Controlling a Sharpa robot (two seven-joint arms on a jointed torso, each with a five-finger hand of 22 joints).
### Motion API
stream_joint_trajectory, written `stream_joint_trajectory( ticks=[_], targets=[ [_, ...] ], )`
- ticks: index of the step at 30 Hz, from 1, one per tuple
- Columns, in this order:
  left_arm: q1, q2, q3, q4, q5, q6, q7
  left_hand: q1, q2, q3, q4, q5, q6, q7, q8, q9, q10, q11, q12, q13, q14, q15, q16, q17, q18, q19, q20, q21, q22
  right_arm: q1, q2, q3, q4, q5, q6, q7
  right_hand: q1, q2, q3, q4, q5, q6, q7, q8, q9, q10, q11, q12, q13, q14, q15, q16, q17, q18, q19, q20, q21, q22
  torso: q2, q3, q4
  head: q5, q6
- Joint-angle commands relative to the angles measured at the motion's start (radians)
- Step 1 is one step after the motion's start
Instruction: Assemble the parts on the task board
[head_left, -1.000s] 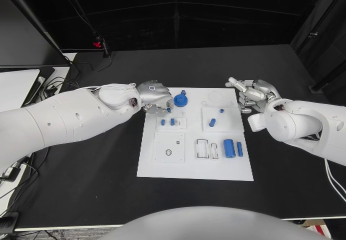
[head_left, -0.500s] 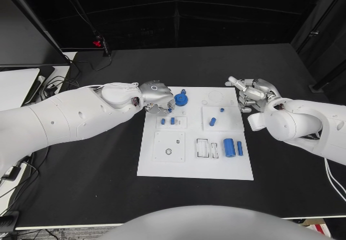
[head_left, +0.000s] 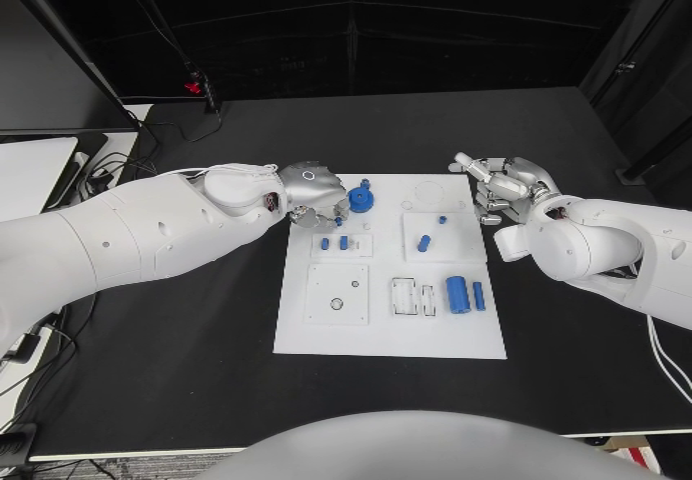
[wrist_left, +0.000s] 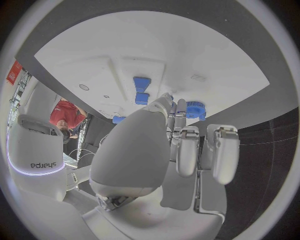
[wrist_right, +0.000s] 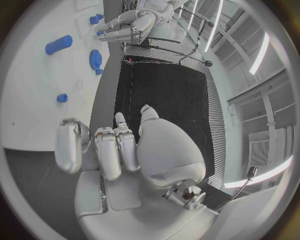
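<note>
Two silver hands sit at the far corners of the task board (head_left: 389, 340), a flat, matte white rectangle in the middle of your head view on the black table (head_left: 173, 400). Your left hand (head_left: 312, 195) is at the board's upper left corner, its smooth metal fingers curled toward a blue toothed gear (head_left: 361, 200) standing near the board's top edge. You can see the fingertips just beside the gear, but you cannot tell from either view whether they grip it or only come close. In the left wrist view the same gear (wrist_left: 195, 109) shows past the fingers (wrist_left: 187, 150), its ribbed rim plain.

Your right hand (head_left: 505, 187) lies off the board's upper right corner, over the black table, fingers loosely curled with nothing in them.

On the board you have raised square white plates with shallow cut-outs. Just below the gear, two short blue pegs (head_left: 336, 243) stand side by side. Right of them, in the centre of the frame, a small blue cylinder (head_left: 424, 243) lies tilted. Lower right, a thicker smooth blue cylinder (head_left: 457, 295) and a thin blue rod (head_left: 479, 296) lie parallel, beside two narrow rectangular slots (head_left: 415, 298).
</note>
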Motion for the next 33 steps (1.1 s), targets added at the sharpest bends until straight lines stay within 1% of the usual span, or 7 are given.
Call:
stream_joint_trajectory(
  ticks=[1, 6, 12, 14, 19, 29, 33],
  targets=[
    [-0.002, 0.001, -0.002, -0.005, -0.002, 0.051, -0.009, 0.005, -0.005, 0.008, -0.001, -0.003, -0.009, 0.006, -0.007, -0.003, -0.008, 0.005, -0.011, -0.001, 0.105, 0.006, 0.001, 0.263, -0.007, 0.104, -0.008, 0.005, 0.263, 0.001, 0.001, 0.001, 0.003, -0.003, 0.009, 0.005, 0.001, 0.006, -0.007, 0.001, 0.005, -0.004, 0.005, 0.005, -0.001, 0.102, 0.006, 0.002, 0.262, 0.106, 0.005, 0.002, 0.263, -0.009, -0.009, -0.001, -0.006, 0.194, 0.000, 0.0003, -0.0003, -0.001, 0.001],
    [-0.002, 0.003, -0.002, -0.007, -0.002, 0.068, -0.014, -0.010, -0.028, 0.005, 0.000, -0.004, -0.067, 0.018, -0.041, -0.019, -0.039, 0.016, -0.033, 0.000, 0.104, 0.008, 0.001, 0.263, -0.005, 0.098, -0.005, -0.002, 0.260, 0.001, 0.001, 0.001, 0.003, -0.003, 0.009, 0.006, 0.001, 0.006, -0.007, 0.001, 0.005, -0.004, 0.005, 0.005, -0.001, 0.102, 0.006, 0.002, 0.262, 0.106, 0.005, 0.002, 0.263, -0.009, -0.009, -0.001, -0.006, 0.194, 0.000, 0.0001, -0.0003, -0.002, 0.000],
    [-0.003, 0.002, -0.002, -0.008, -0.002, 0.058, -0.017, -0.042, -0.058, -0.013, -0.001, -0.005, -0.156, 0.015, -0.073, -0.040, -0.076, 0.023, -0.046, 0.002, 0.096, 0.002, -0.009, 0.239, 0.001, 0.081, -0.004, -0.021, 0.253, 0.001, 0.001, 0.001, 0.003, -0.003, 0.009, 0.006, 0.001, 0.006, -0.007, 0.001, 0.005, -0.004, 0.005, 0.005, -0.001, 0.102, 0.006, 0.002, 0.262, 0.106, 0.005, 0.002, 0.263, -0.009, -0.009, -0.001, -0.006, 0.194, 0.000, 0.0000, 0.0003, -0.004, 0.002],
    [-0.003, 0.001, -0.002, -0.007, -0.002, 0.050, -0.020, -0.049, -0.066, -0.025, -0.002, -0.005, -0.185, 0.014, -0.073, -0.045, -0.096, 0.025, -0.047, 0.003, 0.078, 0.003, -0.027, 0.196, 0.007, 0.064, -0.004, -0.040, 0.246, 0.001, 0.001, 0.001, 0.002, -0.003, 0.010, 0.006, 0.001, 0.006, -0.007, 0.001, 0.005, -0.004, 0.005, 0.005, -0.001, 0.102, 0.006, 0.002, 0.262, 0.106, 0.005, 0.002, 0.263, -0.009, -0.009, -0.001, -0.006, 0.194, -0.001, 0.0002, 0.0002, -0.003, 0.003],
    [-0.003, -0.003, -0.002, -0.006, -0.002, 0.024, -0.026, -0.061, -0.065, -0.035, -0.001, -0.002, -0.189, 0.028, -0.063, -0.044, -0.104, 0.026, -0.042, 0.004, 0.071, 0.003, -0.035, 0.178, 0.009, 0.058, -0.004, -0.046, 0.243, 0.001, 0.001, 0.001, 0.002, -0.003, 0.011, 0.005, 0.002, 0.006, -0.007, 0.001, 0.006, -0.004, 0.005, 0.006, -0.001, 0.102, 0.006, 0.002, 0.262, 0.106, 0.005, 0.002, 0.263, -0.009, -0.009, -0.001, -0.007, 0.194, -0.001, 0.0006, 0.0013, -0.003, 0.005],
    [-0.003, -0.021, -0.002, -0.003, -0.002, -0.085, -0.062, -0.069, -0.059, -0.046, -0.004, 0.012, -0.225, 0.041, -0.057, -0.049, -0.114, 0.034, -0.028, 0.005, 0.057, 0.011, -0.053, 0.142, 0.015, 0.038, 0.000, -0.070, 0.234, 0.001, 0.004, 0.001, -0.001, -0.007, 0.018, -0.001, 0.005, 0.009, -0.009, 0.002, 0.007, 0.008, 0.009, 0.019, 0.001, 0.102, 0.010, 0.002, 0.262, 0.106, 0.008, 0.002, 0.263, -0.009, -0.011, 0.001, -0.008, 0.193, 0.000, -0.0002, 0.0007, -0.002, 0.012],
    [-0.003, -0.031, -0.002, -0.003, -0.002, -0.123, -0.085, -0.064, -0.060, -0.050, -0.003, 0.012, -0.261, 0.052, -0.058, -0.054, -0.122, 0.042, -0.023, 0.004, 0.051, 0.019, -0.060, 0.128, 0.017, 0.032, 0.005, -0.078, 0.231, 0.001, 0.005, 0.001, -0.005, -0.014, 0.022, -0.003, 0.006, 0.009, -0.009, 0.002, 0.007, 0.009, 0.009, 0.020, 0.001, 0.102, 0.010, 0.002, 0.262, 0.106, 0.008, 0.002, 0.263, -0.009, -0.011, 0.001, -0.008, 0.193, 0.000, 0.0000, 0.0018, -0.004, 0.014]
  ],
)
